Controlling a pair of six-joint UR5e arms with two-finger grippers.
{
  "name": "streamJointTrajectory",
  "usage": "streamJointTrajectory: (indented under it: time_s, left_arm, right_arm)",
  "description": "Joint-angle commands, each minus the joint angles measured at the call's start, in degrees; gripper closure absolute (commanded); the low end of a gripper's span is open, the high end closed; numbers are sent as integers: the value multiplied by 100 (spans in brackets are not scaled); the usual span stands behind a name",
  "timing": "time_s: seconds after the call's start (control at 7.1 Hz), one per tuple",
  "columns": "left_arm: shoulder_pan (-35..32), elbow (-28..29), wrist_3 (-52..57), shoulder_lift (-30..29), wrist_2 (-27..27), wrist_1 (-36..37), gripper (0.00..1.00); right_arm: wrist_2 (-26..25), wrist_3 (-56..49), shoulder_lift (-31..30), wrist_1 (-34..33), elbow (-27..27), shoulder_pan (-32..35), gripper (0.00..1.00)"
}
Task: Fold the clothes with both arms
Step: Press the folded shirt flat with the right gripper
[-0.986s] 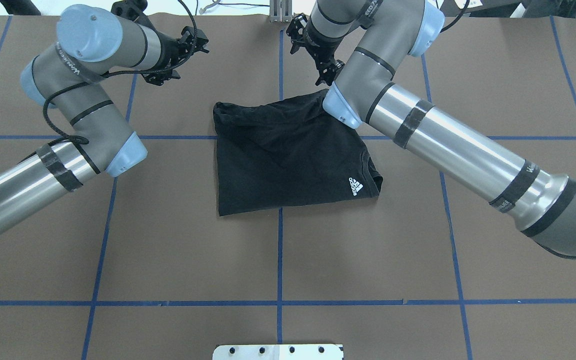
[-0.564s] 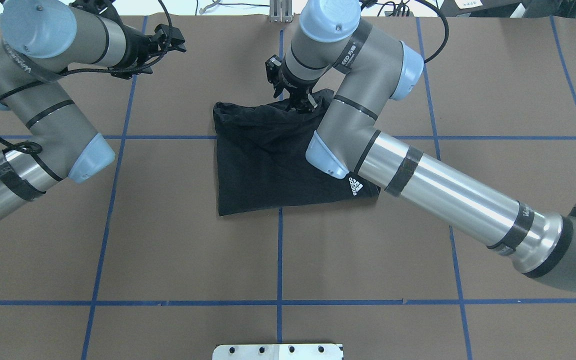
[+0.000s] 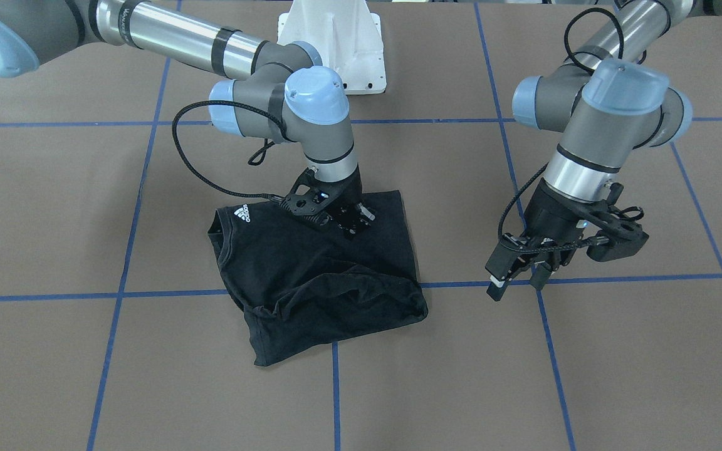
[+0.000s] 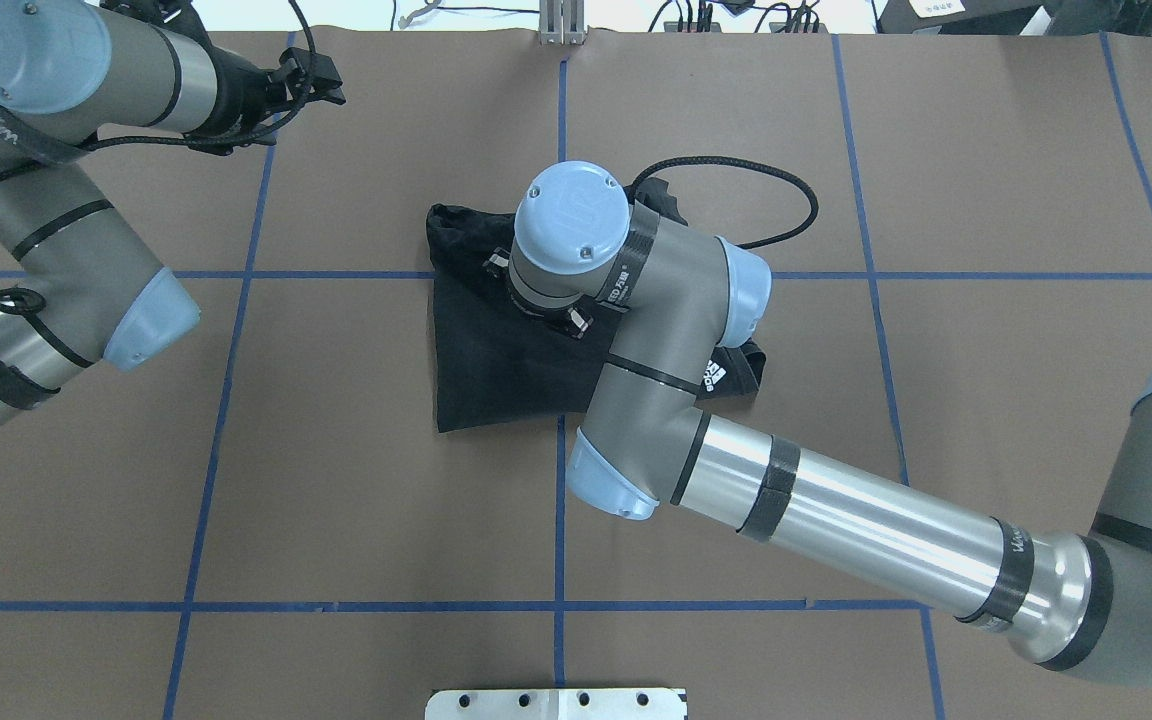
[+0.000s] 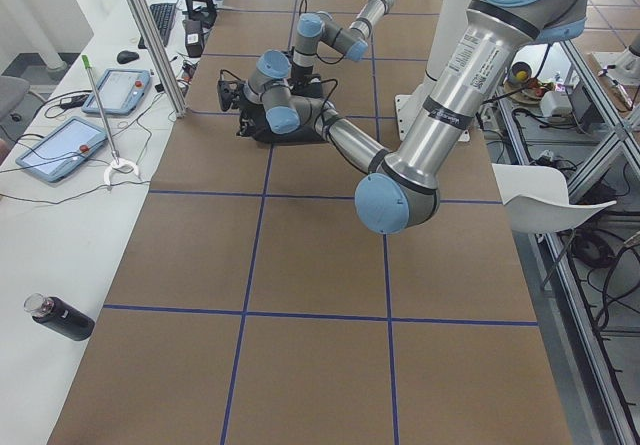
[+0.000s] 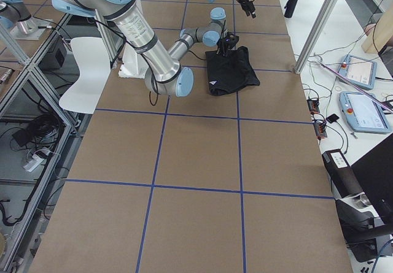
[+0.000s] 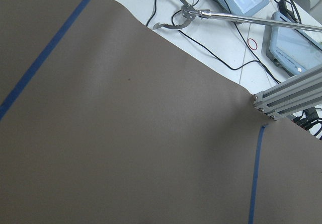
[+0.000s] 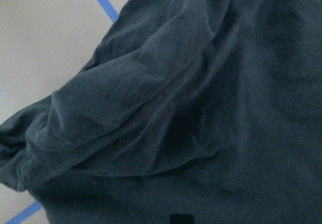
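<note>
Right gripper (image 3: 353,224) is positioned low over the black T-shirt (image 3: 311,275), mid-table (image 3: 85,219); it is pressed together. Left gripper (image 3: 516,283) is spread, empty, well apart. Shirt is folded compact but rumpled; tidying is judged outstanding.

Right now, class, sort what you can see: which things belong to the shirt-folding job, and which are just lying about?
Part of the job:
black T-shirt
right tool, low over the shirt
left tool, apart from the shirt, off to its side

Just lying about:
black bottle
grabber stick
white chair
</note>
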Motion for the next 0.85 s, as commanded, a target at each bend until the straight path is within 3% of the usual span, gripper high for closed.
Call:
streamJointTrajectory:
  time_s: [0.0, 0.42, 0.7]
  left_arm:
    - [-5, -71, -4, 45, 0, 2, 0]
    - [4, -105, -4, 133, 9, 2, 0]
    - [-5, -149, -4, 159, 9, 2, 0]
  right_arm:
    - [-454, -86, 747, 1006, -1687, 278, 100]
    - [-770, -85, 1400, 2023, -3285, 965, 100]
    - [-466, -76, 1447, 1956, -3159, 1245, 100]
